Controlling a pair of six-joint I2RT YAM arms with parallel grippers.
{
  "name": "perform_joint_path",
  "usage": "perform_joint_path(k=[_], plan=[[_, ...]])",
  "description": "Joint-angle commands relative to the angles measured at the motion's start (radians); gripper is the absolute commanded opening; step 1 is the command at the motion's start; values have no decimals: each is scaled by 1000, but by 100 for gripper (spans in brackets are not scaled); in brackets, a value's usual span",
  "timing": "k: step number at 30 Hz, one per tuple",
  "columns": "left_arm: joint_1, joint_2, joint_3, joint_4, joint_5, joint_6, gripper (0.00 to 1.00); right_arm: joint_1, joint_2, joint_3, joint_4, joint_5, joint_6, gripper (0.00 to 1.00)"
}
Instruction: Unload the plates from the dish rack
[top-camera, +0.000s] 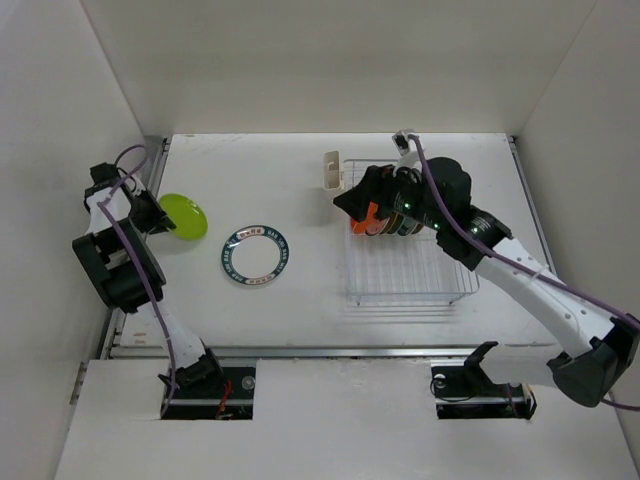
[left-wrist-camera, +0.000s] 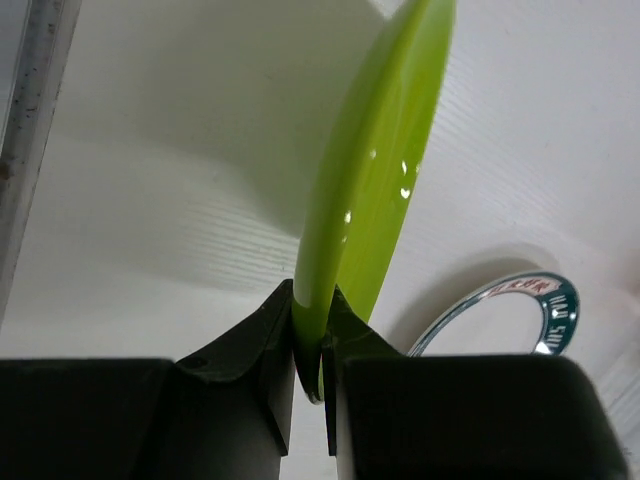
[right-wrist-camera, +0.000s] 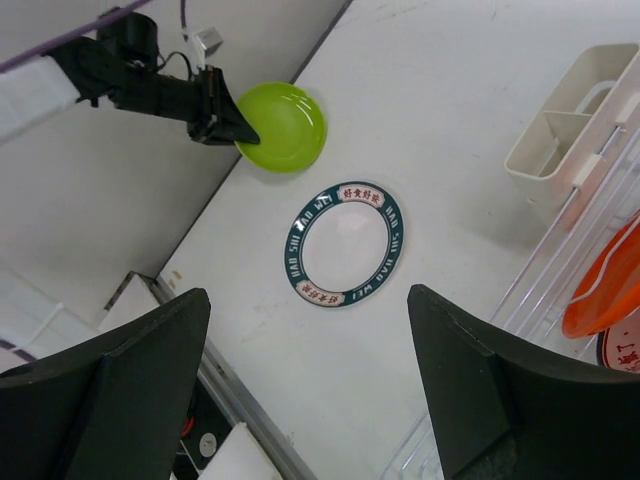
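The dish rack (top-camera: 400, 275) sits on the right half of the worktop (top-camera: 300, 190), with its cutlery holder (top-camera: 333, 170) on the far left corner. Just left of the rack, a teal-rimmed plate (top-camera: 254, 256) lies flat, already unloaded. Well left of the rack, beyond that plate, the left gripper (left-wrist-camera: 310, 370) is clamped tight on the rim of the green plate (top-camera: 183, 216). Pinching the edge lets it carry the plate tilted and lower it onto a bare spot. Whether the plate's far edge touches the worktop yet is hard to tell from these views. The right gripper (right-wrist-camera: 305, 390) hangs over the rack's far left part with its jaws wide and nothing between them. It is beside the orange plate (right-wrist-camera: 610, 285), which stands on edge among the others. It is probably lining up to close on that upright rim.
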Motion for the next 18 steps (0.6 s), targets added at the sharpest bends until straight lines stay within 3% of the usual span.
perform_joint_path(k=[1,4,6,7,8,9,12,18], plan=[[57,52,43,18,141,-47,1,-2,-67,-15,6,12,-7,86],[71,75,29,8,202,-47,8,-2,-98,-27,6,12,-7,86],[71,84,5,-2,202,-47,29,-2,-124,-27,-5,25,-7,86],[71,84,-15,-2,202,-47,47,-2,-124,-36,-5,35,-16,86],[80,84,-15,8,184,-56,47,-2,-124,-36,-5,35,-16,86],[80,84,-28,8,172,-57,54,-2,-135,-36,-14,35,-16,87],[80,112,-28,-7,112,-79,59,-2,-135,-36,-14,35,-16,87],[80,123,-5,-71,-12,-66,61,-2,-181,-27,-45,73,-16,89]])
